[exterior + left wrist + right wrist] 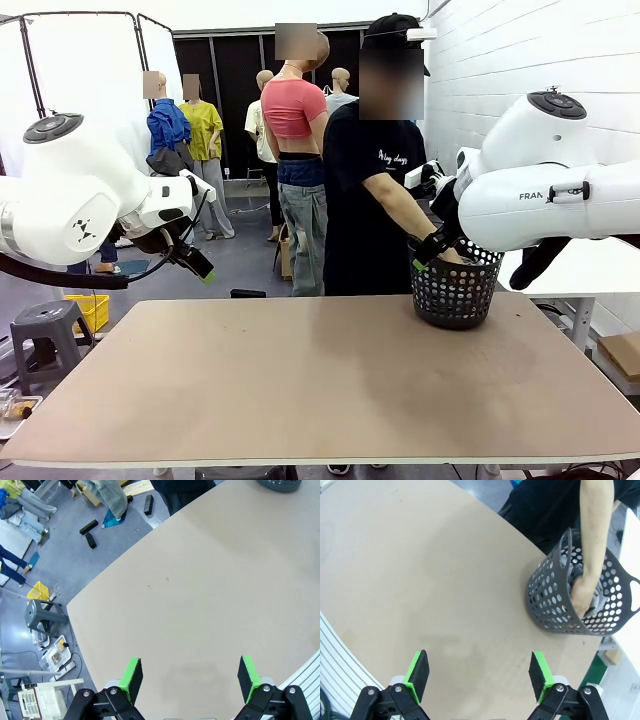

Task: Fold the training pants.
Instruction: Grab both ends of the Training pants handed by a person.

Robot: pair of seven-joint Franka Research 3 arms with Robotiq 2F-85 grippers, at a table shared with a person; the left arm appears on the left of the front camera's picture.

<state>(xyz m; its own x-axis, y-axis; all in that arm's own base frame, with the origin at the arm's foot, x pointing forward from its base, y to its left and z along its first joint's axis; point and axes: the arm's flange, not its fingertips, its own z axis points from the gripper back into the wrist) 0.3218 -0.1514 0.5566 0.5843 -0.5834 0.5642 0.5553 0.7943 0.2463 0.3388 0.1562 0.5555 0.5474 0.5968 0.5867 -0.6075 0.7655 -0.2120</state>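
You're looking at a plain tan bench [300, 380], with a black, hole-patterned basket [455, 295] at its far right and light grey training pants [598, 600] inside. Your left tool [187, 675] and right tool [480, 672] are black with bright green pads [131, 677].

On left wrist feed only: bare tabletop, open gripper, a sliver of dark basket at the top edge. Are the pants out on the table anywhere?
Observer: No. The person's hand is down inside the black mesh basket at the table's far right.
Operator: Pants in there?
Observer: Light grey fabric shows around that hand in the right wrist view. I can't tell whether it is the pants.
Operator: Right gripper?
Observer: The right gripper is open and holds nothing, over bare table just short of the basket.
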